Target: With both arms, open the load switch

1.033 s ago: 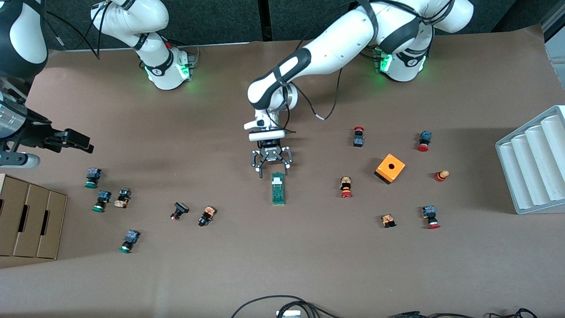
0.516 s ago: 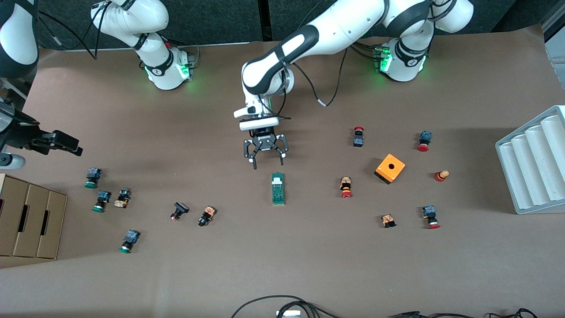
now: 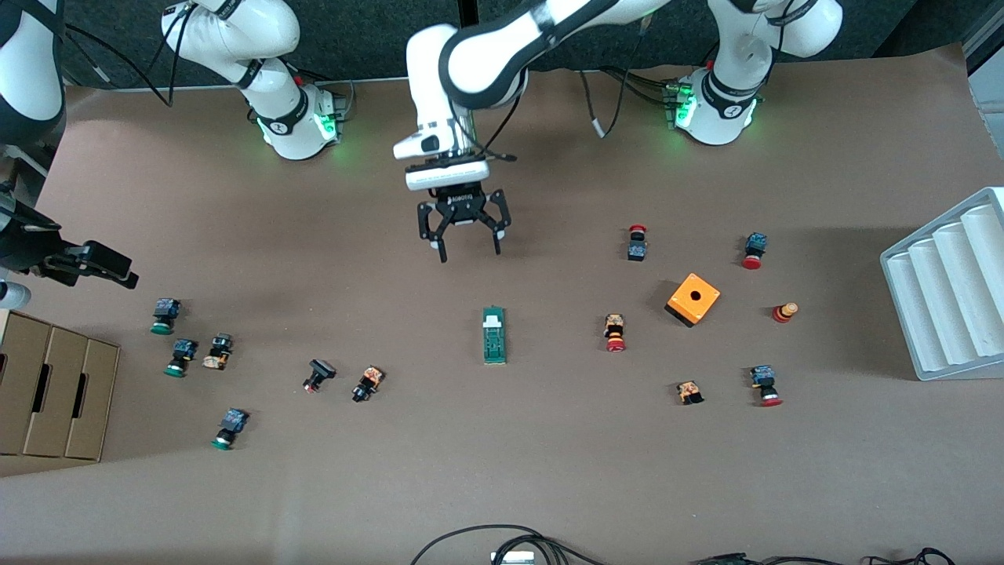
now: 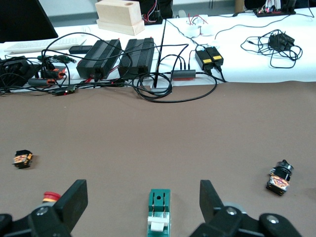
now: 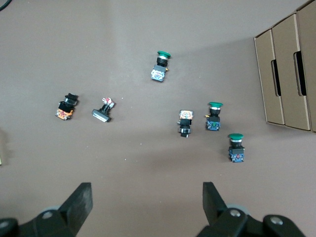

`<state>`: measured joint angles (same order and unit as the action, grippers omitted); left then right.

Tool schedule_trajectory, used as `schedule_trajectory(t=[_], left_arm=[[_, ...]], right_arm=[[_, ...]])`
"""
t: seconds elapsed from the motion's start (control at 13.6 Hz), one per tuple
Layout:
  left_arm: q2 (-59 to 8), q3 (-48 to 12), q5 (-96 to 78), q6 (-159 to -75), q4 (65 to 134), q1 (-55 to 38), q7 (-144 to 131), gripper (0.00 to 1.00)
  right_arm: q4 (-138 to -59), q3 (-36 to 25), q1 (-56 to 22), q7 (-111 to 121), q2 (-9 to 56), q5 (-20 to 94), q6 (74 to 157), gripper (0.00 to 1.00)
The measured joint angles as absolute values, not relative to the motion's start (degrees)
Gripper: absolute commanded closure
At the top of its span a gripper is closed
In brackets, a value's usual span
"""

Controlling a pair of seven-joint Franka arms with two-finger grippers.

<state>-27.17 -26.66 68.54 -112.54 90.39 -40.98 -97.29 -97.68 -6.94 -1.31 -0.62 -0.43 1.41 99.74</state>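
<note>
load switch: the dark green load switch (image 3: 494, 336) is lying flat out in the middle of the table, white end piece pointing toward my bases. Nothing of mine is touching it. It also turns up in my left wrist view (image 4: 158, 211), white end closest to that cam.

left gripper: my left gripper (image 3: 464, 239) is hanging up in the air over bare table, between my bases and the switch, well apart from it. Fingers spread wide, nothing in them. The fingertips (image 4: 74, 198) frame the switch in the wrist cam.

right gripper: my right gripper (image 3: 94, 263) is way out at the right arm's end of the table, up over the green push buttons (image 3: 163, 315). Fingers wide apart too, holding nothing; you can see both pads (image 5: 81, 200) in the wrist cam with just table between them.

neighbours: orange cube (image 3: 693, 298) with a hole sits toward the left arm's end, red push buttons (image 3: 615, 333) scattered around it. Cardboard boxes (image 3: 51, 396) at the right arm's end, white ribbed tray (image 3: 949, 286) at the left arm's end.

cables: a pile of black cables (image 4: 148, 84) and power bricks shows past the table edge in the left wrist view.
</note>
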Motion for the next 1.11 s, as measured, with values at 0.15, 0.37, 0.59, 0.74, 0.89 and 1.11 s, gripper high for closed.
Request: schedule_trajectory(t=[0.15, 0.37, 0.59, 0.74, 0.89, 1.11], left_arm=[[-23.49, -26.89, 61.74, -112.62, 90.26, -39.4, -91.35, 0.0], [-17.13, -26.89, 50.99, -112.65, 89.92, -35.21, -79.49, 0.0], [-11.95, -26.85, 41.54, -112.75, 89.17, -30.37, -69.17, 0.0], [-9.62, -26.81, 35.82, -112.76, 88.34, -27.45, -63.46, 0.0], [-7.89, -26.65, 31.53, -112.7, 87.9, -24.36, -58.54, 0.0], [-6.62, -26.44, 22.47, -112.73, 86.11, -17.34, -47.48, 0.0]], right_arm=[[-97.66, -6.92, -1.31, -0.62, -0.42, 1.41, 99.89, 0.01], [-97.65, -6.81, -1.31, -0.62, -0.41, 1.41, 100.0, 0.01], [-97.65, -6.44, -1.33, -0.62, -0.4, 1.41, 100.05, 0.01], [-97.64, -6.21, -1.34, -0.62, -0.4, 1.41, 100.52, 0.01], [-97.6, -6.08, -1.41, -0.62, -0.38, 1.41, 100.95, 0.01], [-97.58, -6.0, -1.43, -0.62, -0.29, 1.41, 101.06, 0.01]])
